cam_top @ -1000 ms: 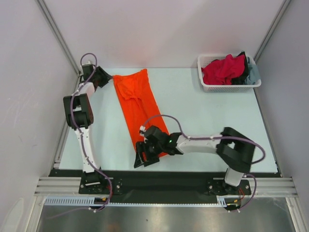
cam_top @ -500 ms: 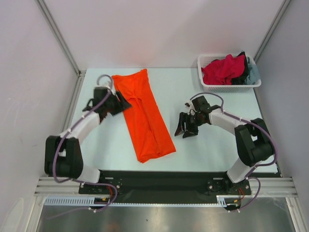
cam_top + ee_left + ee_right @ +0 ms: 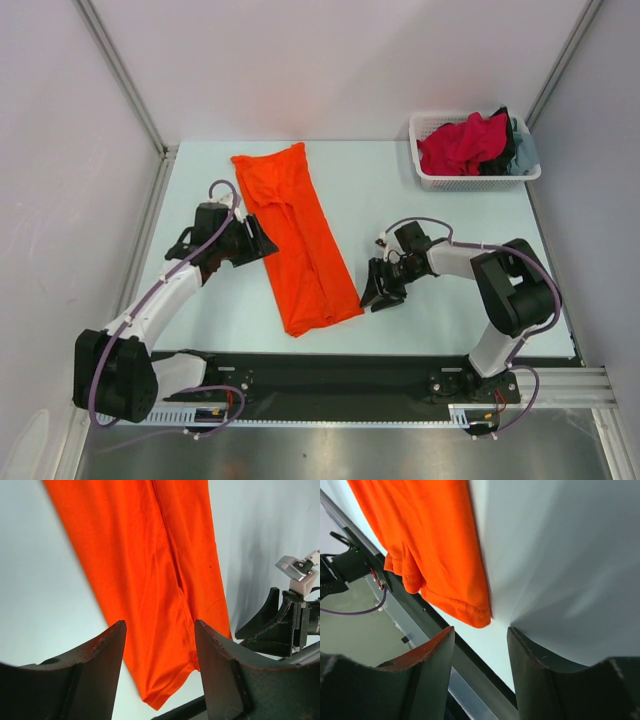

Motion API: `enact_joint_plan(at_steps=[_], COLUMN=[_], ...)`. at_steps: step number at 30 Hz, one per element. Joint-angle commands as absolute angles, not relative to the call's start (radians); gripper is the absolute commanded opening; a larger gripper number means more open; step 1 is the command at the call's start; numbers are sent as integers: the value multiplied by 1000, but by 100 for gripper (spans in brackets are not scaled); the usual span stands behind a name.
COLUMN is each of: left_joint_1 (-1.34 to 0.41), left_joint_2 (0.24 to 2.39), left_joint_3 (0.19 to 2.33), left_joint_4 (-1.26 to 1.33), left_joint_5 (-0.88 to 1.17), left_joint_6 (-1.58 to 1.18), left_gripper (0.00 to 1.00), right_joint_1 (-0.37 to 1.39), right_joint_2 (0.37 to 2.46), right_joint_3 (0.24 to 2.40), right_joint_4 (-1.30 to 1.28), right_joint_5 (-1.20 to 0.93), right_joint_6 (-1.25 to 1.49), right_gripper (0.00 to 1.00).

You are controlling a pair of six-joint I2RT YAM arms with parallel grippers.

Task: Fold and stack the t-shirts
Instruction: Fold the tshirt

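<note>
The bright orange t-shirt point(image 3: 295, 235) lies folded into a long strip on the table, running from back left to front middle. It fills the left wrist view point(image 3: 150, 570), and its near corner shows in the right wrist view point(image 3: 430, 555). My left gripper point(image 3: 262, 243) is open and empty, just left of the strip's middle. My right gripper point(image 3: 376, 293) is open and empty, just right of the strip's near end. Crimson-pink point(image 3: 462, 143), black and grey-blue shirts lie heaped in the basket.
A white mesh basket point(image 3: 434, 178) stands at the back right corner. The table's black front rail point(image 3: 330, 372) runs along the near edge. Metal frame posts and white walls stand on both sides.
My left gripper came forward and slightly right along the strip's left edge. My right gripper moved right and a little back, away from the strip's near end. The orange shirt has not moved.
</note>
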State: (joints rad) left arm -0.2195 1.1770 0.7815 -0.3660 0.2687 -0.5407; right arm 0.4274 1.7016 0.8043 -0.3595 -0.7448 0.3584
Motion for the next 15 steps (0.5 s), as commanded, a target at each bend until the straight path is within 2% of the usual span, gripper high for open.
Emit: enact_joint_plan(at_steps=[1, 9, 12, 15], left_joint_1=[-215, -180, -127, -49], left_joint_2=[1172, 1192, 1204, 1252], left_joint_3=[815, 825, 841, 874], left_joint_4=[-370, -367, -365, -347], left_joint_5=[276, 281, 287, 317], left_joint_6=[-525, -511, -496, -476], left_gripper=[63, 63, 63, 64], right_joint_1=[442, 474, 479, 483], right_joint_2=[1753, 1827, 1833, 1835], right_joint_3=[808, 836, 821, 805], right_joint_4=[-294, -311, -302, -295], right_joint_5=[-706, -696, -692, -686], right_joint_6=[328, 301, 304, 305], right_gripper=[53, 50, 43, 22])
